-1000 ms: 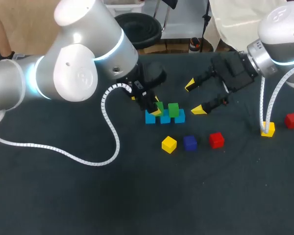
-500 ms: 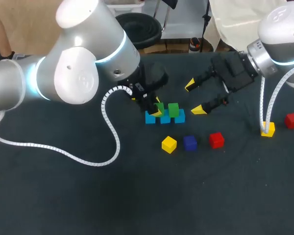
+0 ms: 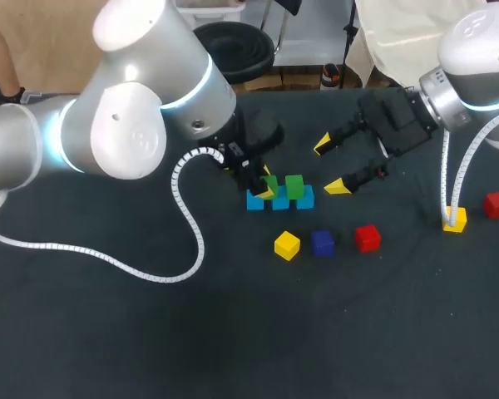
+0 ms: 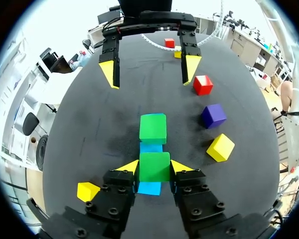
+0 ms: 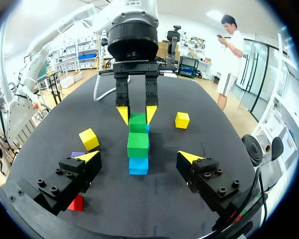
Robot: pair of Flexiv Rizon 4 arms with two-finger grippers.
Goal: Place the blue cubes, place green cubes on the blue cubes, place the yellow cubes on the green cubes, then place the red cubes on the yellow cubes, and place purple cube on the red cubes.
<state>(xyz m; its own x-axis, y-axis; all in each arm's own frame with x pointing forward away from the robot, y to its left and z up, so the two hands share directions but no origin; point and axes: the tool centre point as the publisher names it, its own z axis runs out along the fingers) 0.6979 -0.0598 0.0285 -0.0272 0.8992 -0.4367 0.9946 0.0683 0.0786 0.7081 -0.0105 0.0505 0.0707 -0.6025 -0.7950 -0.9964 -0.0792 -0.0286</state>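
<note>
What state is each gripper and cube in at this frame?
left gripper: shut on held green cube
held green cube: sitting on blue cubes
second green cube: free, on blue cubes
blue cubes: laid in a row
right gripper: open, empty
yellow cubes: loose, unstacked
purple cube: loose, unstacked
red cubes: loose, unstacked

Dark bench [image 3: 108,332] with a matte, cloth-like cover, faintly scuffed and smudged in paler patches near the middle.
</note>
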